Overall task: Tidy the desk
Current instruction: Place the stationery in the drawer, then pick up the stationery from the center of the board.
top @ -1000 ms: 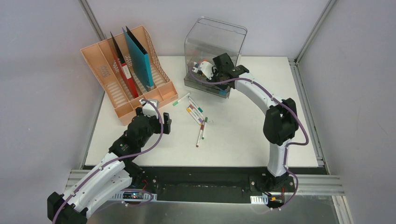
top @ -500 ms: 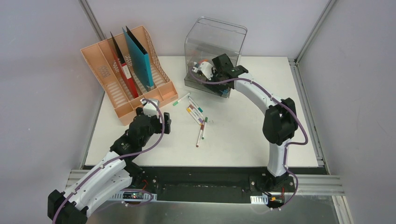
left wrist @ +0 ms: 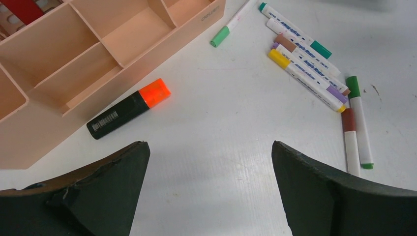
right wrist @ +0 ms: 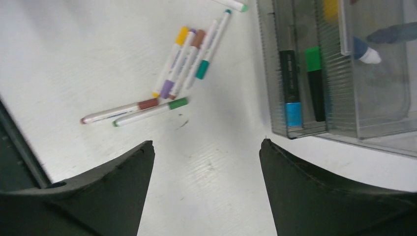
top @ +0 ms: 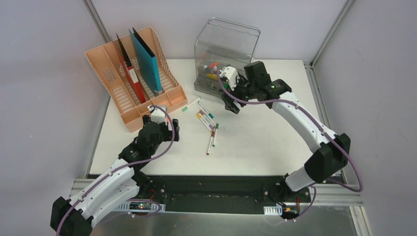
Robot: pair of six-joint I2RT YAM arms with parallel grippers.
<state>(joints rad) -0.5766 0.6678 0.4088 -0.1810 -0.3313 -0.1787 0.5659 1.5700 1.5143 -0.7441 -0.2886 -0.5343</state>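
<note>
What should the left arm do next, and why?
Probably ease the open left fingers forward and down over the highlighter; it lies loose on the desk beside the rack, just ahead, and they hold nothing.

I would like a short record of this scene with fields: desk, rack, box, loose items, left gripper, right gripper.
desk: white, partly cluttered
rack: peach, far left, holding a red folder and a teal folder
box: clear, far centre, pens inside
loose items: markers clustered mid-desk; highlighter beside rack
left gripper: open, empty, near highlighter
right gripper: open, empty, before box
</note>
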